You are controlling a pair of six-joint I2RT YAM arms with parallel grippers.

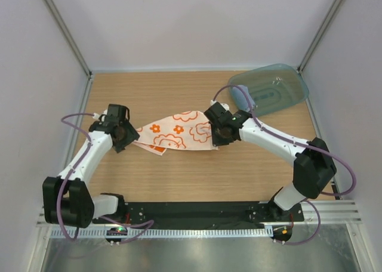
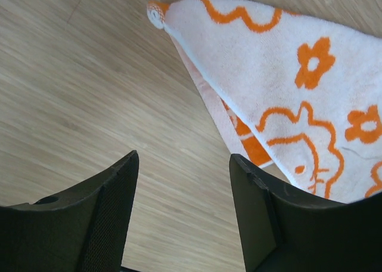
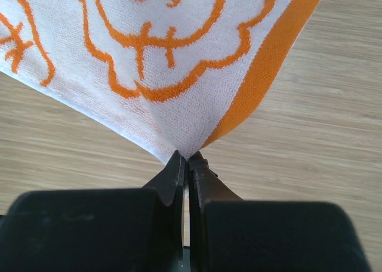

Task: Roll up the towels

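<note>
The white towel with orange flower prints [image 1: 179, 130] lies stretched and folded on the wooden table between my two grippers. My right gripper [image 1: 218, 133] is shut on its right corner, beside the orange edging; in the right wrist view the cloth [image 3: 155, 57] fans out from the closed gripper [image 3: 190, 158]. My left gripper [image 1: 126, 136] is open and empty at the towel's left end. In the left wrist view the towel [image 2: 280, 75] lies ahead and to the right of the gripper [image 2: 184, 155], with bare wood between the jaws. The light blue towel lies at the left end of the teal tray.
A translucent teal plastic tray [image 1: 280, 90] lies at the back right, its right end against the wall, with the light blue towel at its left end [image 1: 243, 96]. White walls close in the table on three sides. A black rail runs along the near edge.
</note>
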